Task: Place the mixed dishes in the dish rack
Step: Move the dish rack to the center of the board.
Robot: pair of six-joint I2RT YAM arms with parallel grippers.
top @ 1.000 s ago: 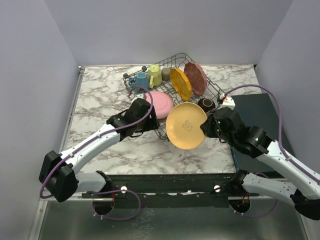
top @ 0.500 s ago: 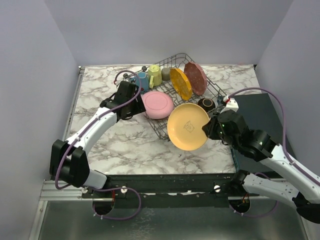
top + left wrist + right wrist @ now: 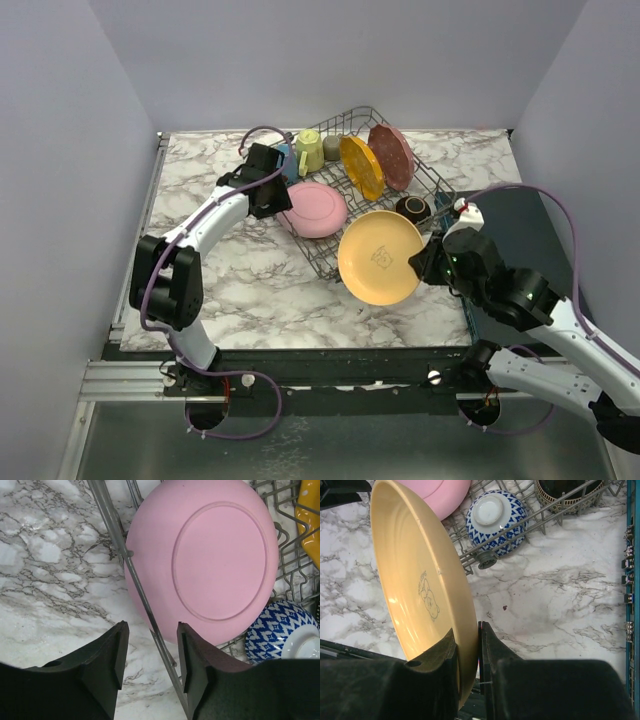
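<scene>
Nearly done, it seems: only the yellow plate [image 3: 378, 257] clamped in the right gripper [image 3: 468, 641] sits outside the dish rack [image 3: 318, 262]; the left gripper [image 3: 150, 650] gapes empty, pink plate [image 3: 220, 560] just ahead

No legible text, small dark emblem [image 3: 429, 596] on the pale yellow plate [image 3: 405, 560], its tiny lettering unreadable

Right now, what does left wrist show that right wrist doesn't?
Left wrist only: a rim wire of the dish rack between the left gripper's open fingers, and the underside of the pink plate. Right wrist only: the right gripper shut on the yellow plate, and the dark brown bowl in the rack. Both: left gripper, pink plate, blue-white bowl, rack wires, marble table.
</scene>
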